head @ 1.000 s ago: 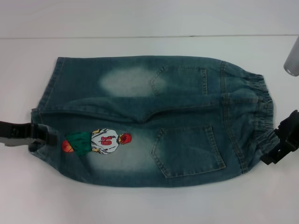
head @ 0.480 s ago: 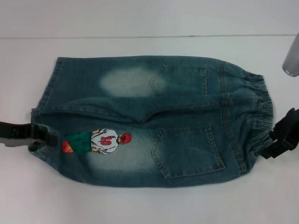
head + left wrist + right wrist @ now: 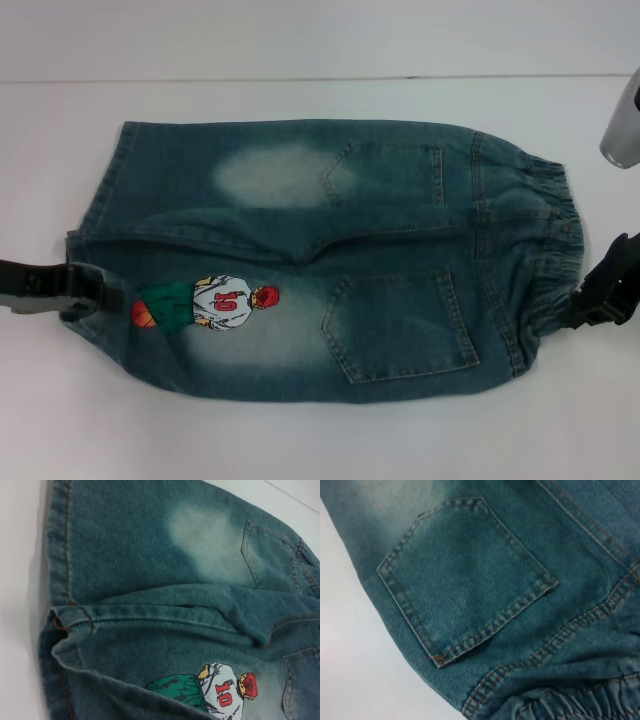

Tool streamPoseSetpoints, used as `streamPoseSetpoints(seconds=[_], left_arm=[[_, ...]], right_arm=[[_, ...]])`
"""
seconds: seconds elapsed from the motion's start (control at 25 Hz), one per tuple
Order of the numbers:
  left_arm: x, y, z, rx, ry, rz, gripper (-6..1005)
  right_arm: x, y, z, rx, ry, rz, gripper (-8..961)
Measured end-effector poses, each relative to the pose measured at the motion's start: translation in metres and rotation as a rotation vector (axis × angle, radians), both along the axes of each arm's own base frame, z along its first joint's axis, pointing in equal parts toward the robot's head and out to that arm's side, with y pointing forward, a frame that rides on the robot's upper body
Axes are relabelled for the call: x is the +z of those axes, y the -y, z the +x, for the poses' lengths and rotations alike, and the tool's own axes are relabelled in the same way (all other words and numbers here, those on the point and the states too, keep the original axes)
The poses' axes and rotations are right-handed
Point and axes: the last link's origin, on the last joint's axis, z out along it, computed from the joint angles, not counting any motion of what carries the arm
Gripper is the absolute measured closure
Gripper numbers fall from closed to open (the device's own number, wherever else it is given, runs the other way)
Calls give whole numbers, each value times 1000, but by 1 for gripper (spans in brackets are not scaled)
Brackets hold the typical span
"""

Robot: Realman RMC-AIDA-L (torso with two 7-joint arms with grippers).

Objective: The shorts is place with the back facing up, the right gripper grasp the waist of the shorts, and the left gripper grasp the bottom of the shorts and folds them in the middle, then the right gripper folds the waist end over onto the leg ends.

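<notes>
The shorts (image 3: 300, 260) lie flat with the back up, both patch pockets showing. The ruffled waist (image 3: 550, 230) points right and the bottom of the shorts (image 3: 100, 215) points left. My left gripper (image 3: 95, 295) comes in from the left and is shut on the hem of the near leg, beside the embroidered player (image 3: 215, 303). My right gripper (image 3: 578, 312) is pressed against the near corner of the waist. In the left wrist view the near hem (image 3: 75, 630) is rucked up. The right wrist view shows a back pocket (image 3: 465, 575) and the gathered band (image 3: 570, 702).
The shorts rest on a white table (image 3: 300, 440). A pale seam line (image 3: 300, 78) runs across behind them. A silver cylinder (image 3: 622, 135) hangs at the right edge, above the waist.
My right gripper has partly closed at the waist's near corner, and the band there looks more bunched. The left gripper has stayed at the near leg hem.
</notes>
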Motion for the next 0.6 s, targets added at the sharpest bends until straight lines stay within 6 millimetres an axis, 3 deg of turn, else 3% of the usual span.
streamPoseSetpoints(seconds=[0.36,0.6], left_arm=[[0,-1,1,-4,1,-1,968],[1,-3,8,-20,43,12,967]], right_arm=[[-3,0,1,4,2,0,901],[5,0,0,3,-37,31,908]])
